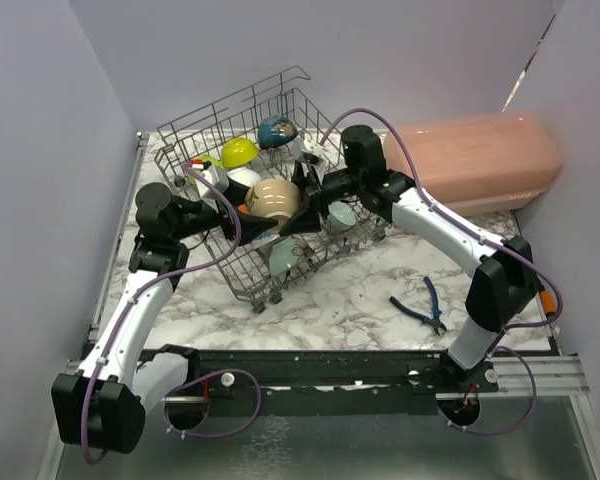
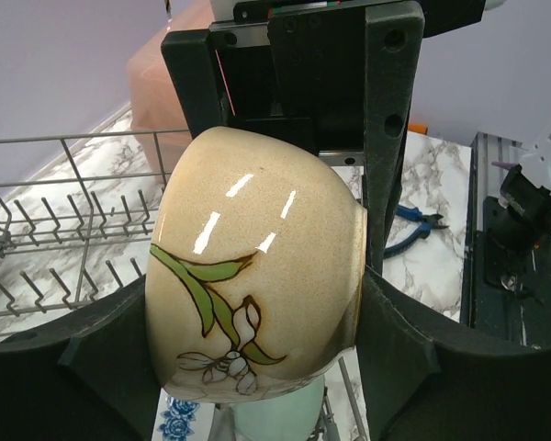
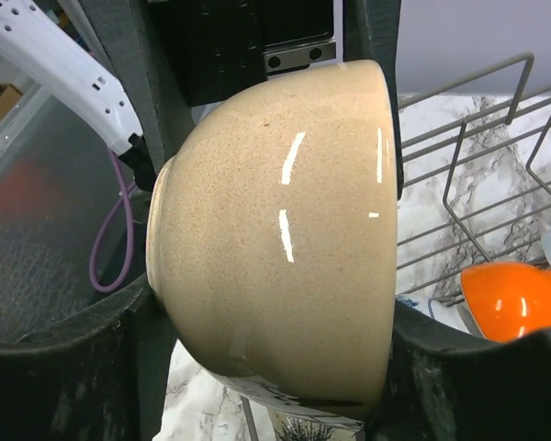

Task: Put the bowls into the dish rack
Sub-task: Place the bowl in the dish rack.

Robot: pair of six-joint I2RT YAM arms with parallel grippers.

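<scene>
The left hand (image 1: 246, 206) clasps the beige bowl (image 1: 272, 197) (tipped on its side) above the middle of the dish rack (image 1: 195, 125), at the back-left of the bench (image 1: 350, 300). The right hand (image 1: 306, 203) grips it from the opposite side. Open bench runs rightward to the pliers (image 1: 420, 305).

Bright, even light fills the top view, and only a soft shadow lies under the dish rack (image 1: 242, 262) on the marble worktop (image 1: 360, 300). In both wrist views, narrow white streaks of glare cross the glossy beige bowl (image 2: 257, 276). The bowl is sharp, the background behind it is slightly soft, and the bottom corners sink into featureless black.
</scene>
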